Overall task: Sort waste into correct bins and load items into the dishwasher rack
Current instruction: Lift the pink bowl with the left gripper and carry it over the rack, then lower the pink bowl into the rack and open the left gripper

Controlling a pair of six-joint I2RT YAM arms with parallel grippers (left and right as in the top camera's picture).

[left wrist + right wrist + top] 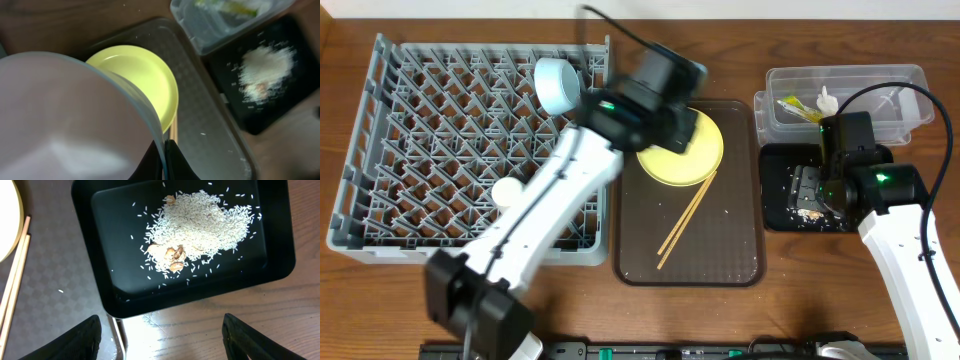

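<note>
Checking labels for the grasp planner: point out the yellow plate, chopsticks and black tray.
yellow plate (685, 160), overhead view, exposed lower face.
chopsticks (685, 222), overhead view, middle of the pair.
black tray (100, 230), right wrist view, bare floor near its left wall.

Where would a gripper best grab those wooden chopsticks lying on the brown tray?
Around the middle of the chopsticks, coming straight down from above with the fingers closing across both sticks. They lie flat, side by side on the brown tray, and their upper ends sit by the yellow plate.

Left arm (545, 200), right arm (910, 250): white links, black joints, seemingly green lights (882, 178).
</note>
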